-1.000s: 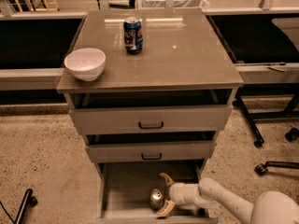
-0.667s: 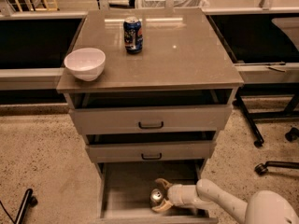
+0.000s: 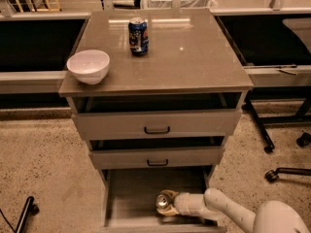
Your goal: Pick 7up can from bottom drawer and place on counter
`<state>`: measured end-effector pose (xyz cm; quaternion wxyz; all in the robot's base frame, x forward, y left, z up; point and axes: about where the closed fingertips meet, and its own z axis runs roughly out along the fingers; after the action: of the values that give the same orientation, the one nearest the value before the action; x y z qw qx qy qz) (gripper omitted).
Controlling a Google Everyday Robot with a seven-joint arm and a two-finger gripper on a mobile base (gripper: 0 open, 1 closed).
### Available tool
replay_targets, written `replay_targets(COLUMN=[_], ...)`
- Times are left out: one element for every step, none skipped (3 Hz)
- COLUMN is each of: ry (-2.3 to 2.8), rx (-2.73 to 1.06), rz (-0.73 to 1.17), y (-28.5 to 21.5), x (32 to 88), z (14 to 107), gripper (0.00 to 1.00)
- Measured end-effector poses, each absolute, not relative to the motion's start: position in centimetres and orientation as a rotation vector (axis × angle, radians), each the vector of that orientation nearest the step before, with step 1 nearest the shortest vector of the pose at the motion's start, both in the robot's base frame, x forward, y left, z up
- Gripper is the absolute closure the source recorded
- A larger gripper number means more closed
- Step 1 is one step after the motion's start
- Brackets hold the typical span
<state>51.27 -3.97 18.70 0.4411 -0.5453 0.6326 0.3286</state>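
Observation:
The 7up can (image 3: pixel 162 202), small and silvery with a shiny top, stands in the open bottom drawer (image 3: pixel 130 194) near its front middle. My gripper (image 3: pixel 165 204) reaches into the drawer from the right. Its tan fingers (image 3: pixel 168 193) sit at the far and near sides of the can, closing on it. The can rests low in the drawer. My white arm (image 3: pixel 221 208) runs off to the lower right. The counter (image 3: pixel 189 57) is the glossy grey-brown cabinet top above.
A dark blue can (image 3: pixel 138 36) stands at the back of the counter and a white bowl (image 3: pixel 88 66) at its left front corner. Two upper drawers (image 3: pixel 156 125) are slightly ajar above the arm. Chair legs and castors (image 3: pixel 285 171) are on the floor at right.
My gripper has moved left from beside the can to around it, and its fingers have closed in from a wide spread toward the can's sides. The can has not moved.

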Motion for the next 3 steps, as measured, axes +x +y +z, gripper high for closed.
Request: replay_targets(ry=[1.51,1.327,1.177], rx=[-1.284,-1.255,-1.305], rz=[0.844,0.882,0.941], y=[-5.0,-7.7,-9.5], x=[52.0,50.8,49.1], z=[22.5,34.5,43.8], gripper=[0.93,1.0,1.0])
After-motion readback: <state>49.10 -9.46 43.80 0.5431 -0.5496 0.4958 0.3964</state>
